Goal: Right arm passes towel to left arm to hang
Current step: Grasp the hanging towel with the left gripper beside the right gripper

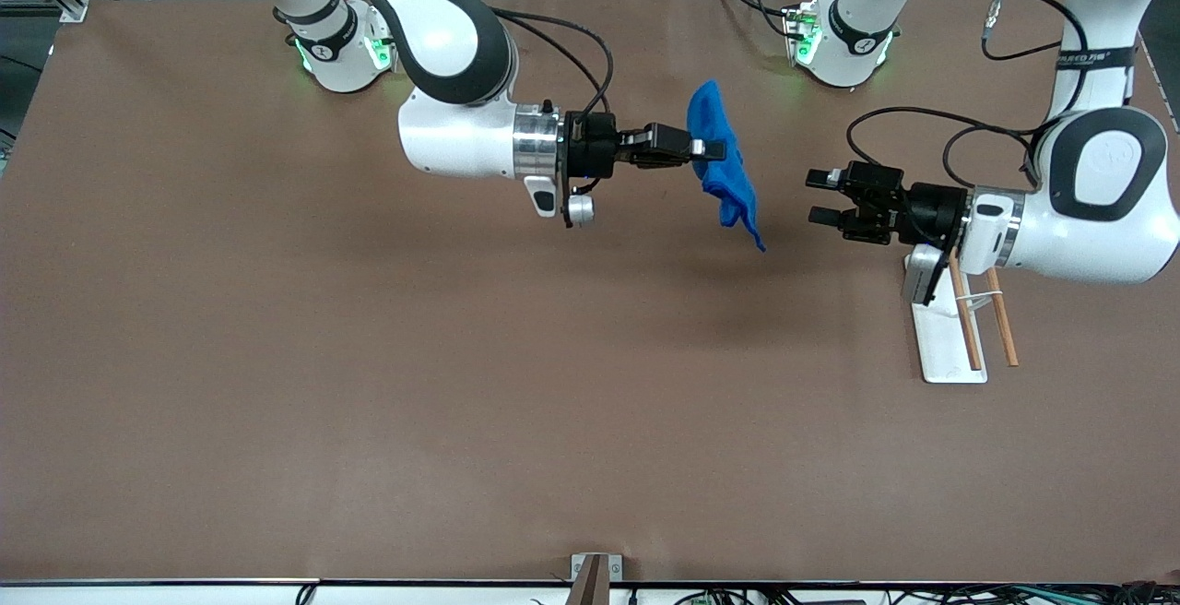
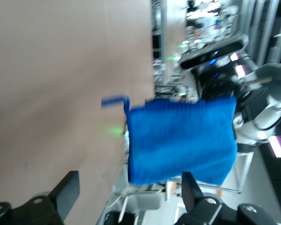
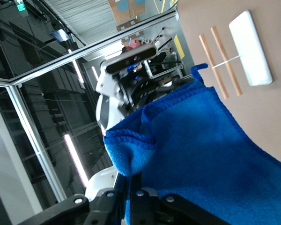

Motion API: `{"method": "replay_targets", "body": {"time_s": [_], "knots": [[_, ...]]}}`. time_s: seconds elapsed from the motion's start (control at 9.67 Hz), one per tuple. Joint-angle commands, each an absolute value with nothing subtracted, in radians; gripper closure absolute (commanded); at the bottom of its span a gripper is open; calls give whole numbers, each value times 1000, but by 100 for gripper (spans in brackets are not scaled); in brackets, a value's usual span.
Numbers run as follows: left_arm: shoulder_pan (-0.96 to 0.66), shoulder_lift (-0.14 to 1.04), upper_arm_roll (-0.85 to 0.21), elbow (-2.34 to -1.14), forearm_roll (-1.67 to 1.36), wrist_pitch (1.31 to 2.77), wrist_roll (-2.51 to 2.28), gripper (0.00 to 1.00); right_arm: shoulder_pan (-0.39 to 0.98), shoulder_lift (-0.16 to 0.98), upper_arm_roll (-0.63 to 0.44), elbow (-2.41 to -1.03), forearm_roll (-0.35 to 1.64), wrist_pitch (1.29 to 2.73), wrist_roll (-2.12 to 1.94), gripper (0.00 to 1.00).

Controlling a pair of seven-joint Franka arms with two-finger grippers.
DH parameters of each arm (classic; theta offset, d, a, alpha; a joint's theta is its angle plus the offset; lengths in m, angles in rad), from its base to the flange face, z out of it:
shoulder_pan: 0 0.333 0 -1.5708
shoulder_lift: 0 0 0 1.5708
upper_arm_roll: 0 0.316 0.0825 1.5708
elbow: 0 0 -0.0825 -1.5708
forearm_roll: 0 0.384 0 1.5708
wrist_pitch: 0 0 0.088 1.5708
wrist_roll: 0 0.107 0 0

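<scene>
My right gripper [image 1: 708, 149] is shut on the bright blue towel [image 1: 724, 160] and holds it hanging in the air over the middle of the table; the cloth covers the lower right of the right wrist view [image 3: 196, 150]. My left gripper [image 1: 819, 196] is open and empty, a short way from the towel on the left arm's side, its fingers pointing at it. In the left wrist view the towel [image 2: 182, 143] hangs ahead between my open fingers [image 2: 68, 187], its small corner loop [image 2: 114, 101] sticking out. The white-based rack [image 1: 949, 333] with two wooden rods stands under the left wrist.
The rack also shows in the right wrist view [image 3: 250, 47]. The brown table [image 1: 369, 356] stretches wide toward the front camera. Both arm bases stand along the table's edge farthest from the front camera.
</scene>
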State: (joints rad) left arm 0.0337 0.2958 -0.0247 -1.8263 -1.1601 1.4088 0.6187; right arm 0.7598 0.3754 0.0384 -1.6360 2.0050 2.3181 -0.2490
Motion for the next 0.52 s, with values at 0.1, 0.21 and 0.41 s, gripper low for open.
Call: {"method": "replay_targets", "body": {"time_s": [0.1,0.21,0.41], "knots": [[34,354,-28,-1844,-1293,1404,701,6,808,376,28,-1624,2130,2321,-334,97],[34,348,-29,-1870,-1314,1401,721,8,824,377,26,-1624,2164,2321,-357,97],[34,327,-35,-1901,-1330,1394,741,25,828,377,26,-1625,2189,2322,-385,97]]}}
